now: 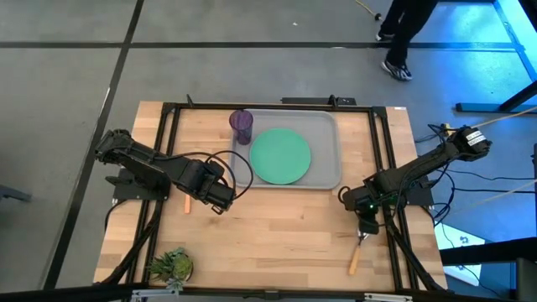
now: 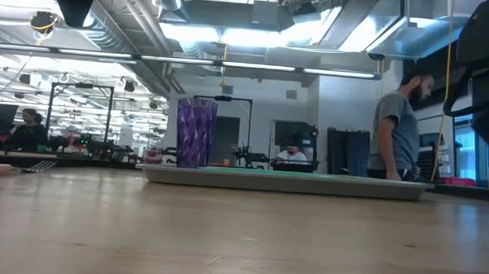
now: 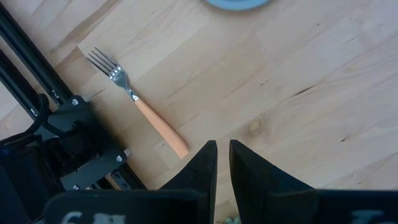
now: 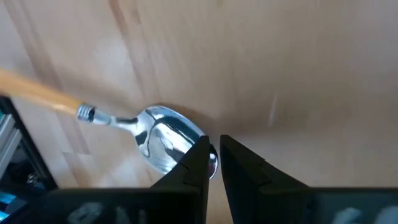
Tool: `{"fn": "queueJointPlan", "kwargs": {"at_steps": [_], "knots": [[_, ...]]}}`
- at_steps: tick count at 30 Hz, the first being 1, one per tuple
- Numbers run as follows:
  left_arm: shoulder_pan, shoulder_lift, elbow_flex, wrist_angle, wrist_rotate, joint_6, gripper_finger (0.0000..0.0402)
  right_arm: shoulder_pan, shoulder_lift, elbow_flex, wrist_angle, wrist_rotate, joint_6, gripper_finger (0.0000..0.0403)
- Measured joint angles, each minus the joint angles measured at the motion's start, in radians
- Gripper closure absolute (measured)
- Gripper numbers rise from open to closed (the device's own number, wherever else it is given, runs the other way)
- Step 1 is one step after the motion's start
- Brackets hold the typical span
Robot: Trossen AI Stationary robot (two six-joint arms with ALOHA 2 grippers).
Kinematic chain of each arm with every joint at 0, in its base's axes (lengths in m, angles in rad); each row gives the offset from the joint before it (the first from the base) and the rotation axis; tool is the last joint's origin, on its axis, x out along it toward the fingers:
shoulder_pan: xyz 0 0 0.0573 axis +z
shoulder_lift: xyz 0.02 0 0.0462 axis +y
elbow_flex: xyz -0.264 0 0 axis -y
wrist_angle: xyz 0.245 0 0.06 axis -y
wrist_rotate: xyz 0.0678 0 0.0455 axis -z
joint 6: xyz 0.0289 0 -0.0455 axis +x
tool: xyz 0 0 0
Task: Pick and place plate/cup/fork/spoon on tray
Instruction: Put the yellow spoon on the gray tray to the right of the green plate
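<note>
The grey tray point(image 1: 327, 134) lies at the table's far middle. On it lie the mint-green plate point(image 1: 280, 156) and, standing upright at its far left corner, the purple cup point(image 1: 242, 126). The fork point(image 3: 134, 99) lies flat on the wood at the left, beside my left gripper point(image 3: 222, 149). That gripper hangs shut above the table point(image 1: 277, 235) and points down. The spoon point(image 1: 357, 252) lies flat near the right front, its bowl point(image 4: 163, 138) toward my right gripper point(image 4: 214, 144). My right gripper is slightly open and slants down at the bowl's end. My right gripper's slightly open fingertips point(image 4: 198, 152) stand at the rim of the spoon's bowl point(image 4: 186, 134), at the end away from the handle, slanting down from above. One finger covers that rim, so I cannot tell whether it touches. The spoon lies flat on the table.
A small green plant point(image 1: 172, 265) stands at the near left corner. Black frame rails point(image 1: 388, 168) run along both sides of the table. A person point(image 2: 398, 127) stands beyond the far right. Bare wood lies between the two arms.
</note>
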Motion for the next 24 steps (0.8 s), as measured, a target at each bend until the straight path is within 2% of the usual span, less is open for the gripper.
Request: {"fn": "queueJointPlan", "kwargs": {"at_steps": [4,12,20,24], "knots": [[0.000,0.000,0.000,0.000,0.000,0.000,0.0365,0.000,0.000,0.000,-0.001,-0.036,0.001,0.0359],[0.000,0.000,0.000,0.000,0.000,0.000,0.0365,0.000,0.000,0.002,0.000,-0.037,0.022,0.0359],[0.000,0.000,0.000,0.001,0.000,0.000,0.0365,0.000,-0.001,0.073,-0.013,0.015,-0.008,0.0359],[0.000,0.000,0.000,0.001,0.000,0.000,0.0365,0.000,-0.001,0.105,-0.023,0.009,0.073,0.0359]]}}
